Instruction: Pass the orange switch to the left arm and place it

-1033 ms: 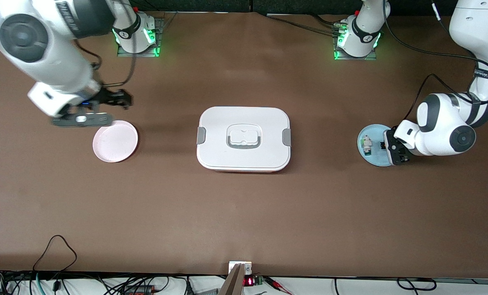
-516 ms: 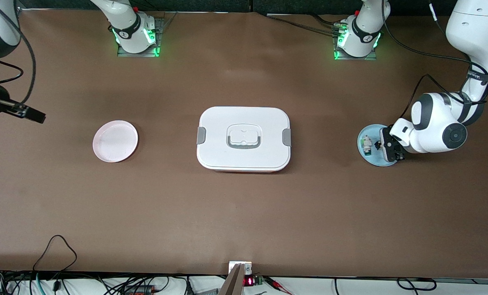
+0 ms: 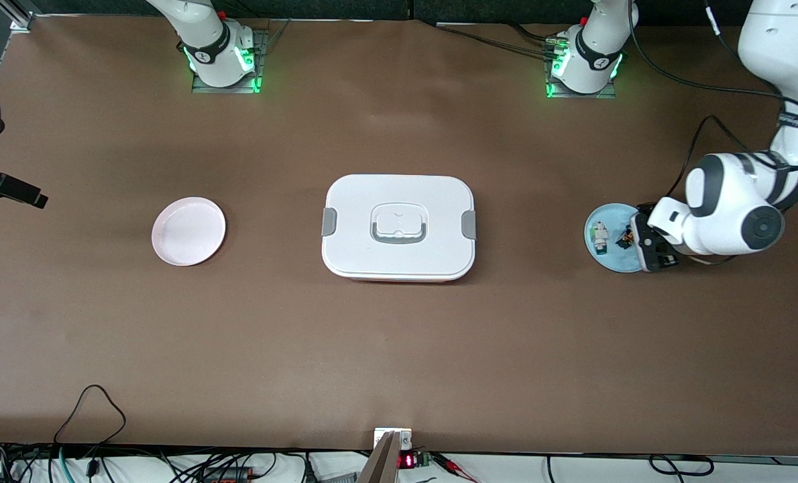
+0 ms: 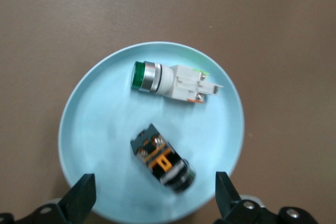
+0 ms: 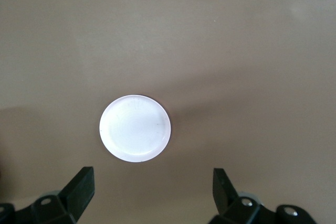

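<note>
1. Fingers (image 4: 79,201) of the left gripper (image 4: 153,199) are standing wide apart and gripping nothing. I am seeing them hanging low over the three o'clock rim of the blue plate (image 3: 607,261), as the front view shows it.
2. The orange switch (image 4: 164,163) is lying on its side in the blue plate, with its black body and orange fittings facing up. It is sitting just short of the gap between the left fingers, and neither finger is touching it.
3. A white-and-green switch (image 4: 170,81) is also lying in this plate, apart from the orange switch. In the front view it is sitting at nine o'clock of the orange one.
4. The blue plate is resting at three o'clock of the box (image 3: 399,228), well apart from it, toward the left arm's end of the table (image 3: 399,349).
5. The box is sitting closed at the table's middle, between the two plates.
6. The pink plate (image 3: 188,231) is lying at nine o'clock of the box, toward the right arm's end.
7. The right gripper (image 5: 151,195) is hanging idle high over the table at nine o'clock of the pink plate. I am reading its fingers (image 5: 79,192) as spread fully and carrying nothing.
</note>
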`<state>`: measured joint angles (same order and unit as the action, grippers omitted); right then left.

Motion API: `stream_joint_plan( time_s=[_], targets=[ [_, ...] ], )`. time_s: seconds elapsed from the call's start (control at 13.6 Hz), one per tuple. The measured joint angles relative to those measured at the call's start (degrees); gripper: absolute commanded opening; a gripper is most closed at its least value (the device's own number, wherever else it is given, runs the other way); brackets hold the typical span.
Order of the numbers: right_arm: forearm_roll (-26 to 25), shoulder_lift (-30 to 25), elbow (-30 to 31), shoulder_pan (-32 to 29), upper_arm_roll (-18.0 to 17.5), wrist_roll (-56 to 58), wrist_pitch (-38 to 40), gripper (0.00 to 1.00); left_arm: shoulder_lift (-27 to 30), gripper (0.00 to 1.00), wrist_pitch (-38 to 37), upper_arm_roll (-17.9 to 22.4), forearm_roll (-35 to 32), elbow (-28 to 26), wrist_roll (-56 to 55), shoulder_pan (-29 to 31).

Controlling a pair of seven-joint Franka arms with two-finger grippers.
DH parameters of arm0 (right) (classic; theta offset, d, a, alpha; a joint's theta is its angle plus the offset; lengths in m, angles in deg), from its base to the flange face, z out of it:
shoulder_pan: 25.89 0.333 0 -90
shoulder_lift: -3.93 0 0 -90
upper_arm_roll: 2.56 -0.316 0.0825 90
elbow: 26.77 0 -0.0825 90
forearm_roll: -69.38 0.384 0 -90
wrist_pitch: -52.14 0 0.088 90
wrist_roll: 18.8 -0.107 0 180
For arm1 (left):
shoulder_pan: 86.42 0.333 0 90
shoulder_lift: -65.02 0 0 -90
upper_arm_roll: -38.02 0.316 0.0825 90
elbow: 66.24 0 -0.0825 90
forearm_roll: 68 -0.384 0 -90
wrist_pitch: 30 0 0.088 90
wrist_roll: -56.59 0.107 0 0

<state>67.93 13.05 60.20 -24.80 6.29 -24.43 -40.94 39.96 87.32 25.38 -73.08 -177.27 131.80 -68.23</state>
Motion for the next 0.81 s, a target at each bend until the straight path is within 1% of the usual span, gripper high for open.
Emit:
stream_joint_plan(
  time_s=[0.07,0.22,0.37,0.44,0.59,0.81],
  targets=[
    [0.0,0.0,0.0,0.2,0.0,1.4,0.1,1.00,0.4,1.00,-2.0,-0.1,0.0,1.3,-1.3,0.0],
    [0.0,-0.4,0.3,0.3,0.1,6.9,1.0,1.00,0.4,1.00,-3.1,-0.1,0.0,1.7,-3.5,0.1],
    [0.0,-1.6,1.7,0.6,0.1,8.4,1.6,1.00,0.5,1.00,-5.0,-0.1,0.0,2.1,-8.9,0.2],
    [0.0,-2.2,2.5,0.9,0.1,8.3,1.7,1.00,1.1,1.00,-7.3,-0.3,0.0,3.3,-13.4,0.2],
    [0.0,-3.6,4.6,1.5,0.1,5.3,1.7,1.00,4.0,1.00,-13.0,-2.6,0.0,7.1,-25.1,0.2],
    [0.0,-5.2,6.2,2.4,0.1,5.0,1.6,1.00,10.1,1.00,-16.7,-5.4,0.0,10.6,-43.4,0.2]
  ],
)
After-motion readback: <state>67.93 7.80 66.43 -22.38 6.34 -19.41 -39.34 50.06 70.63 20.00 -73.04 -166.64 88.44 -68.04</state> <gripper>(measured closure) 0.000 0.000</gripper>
